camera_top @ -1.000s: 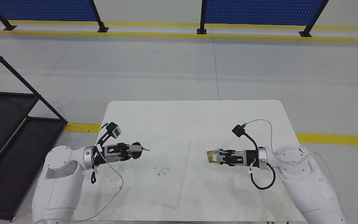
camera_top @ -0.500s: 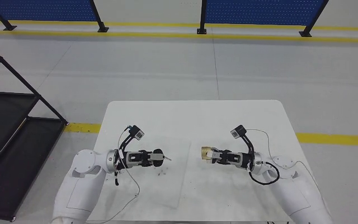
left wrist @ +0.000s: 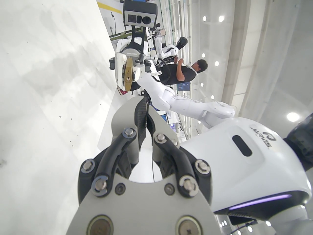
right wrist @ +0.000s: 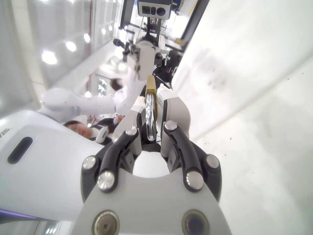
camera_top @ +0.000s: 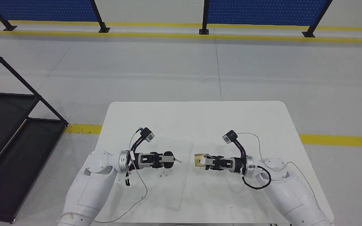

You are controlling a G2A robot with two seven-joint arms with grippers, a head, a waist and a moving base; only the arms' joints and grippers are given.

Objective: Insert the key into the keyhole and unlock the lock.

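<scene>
Left end effector (camera_top: 171, 160) tight around the key (camera_top: 178, 160), right end effector (camera_top: 205, 162) tight around the brass lock (camera_top: 198, 161), key and lock near, apart.

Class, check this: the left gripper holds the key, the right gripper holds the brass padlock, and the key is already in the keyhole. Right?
No. The key is not in yet: the top view shows a gap between its tip and the padlock. The left gripper does hold the key, the right gripper the padlock.

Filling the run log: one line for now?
left hand: shut on key | right hand: shut on padlock | key-padlock: apart | insertion: not yet
</scene>
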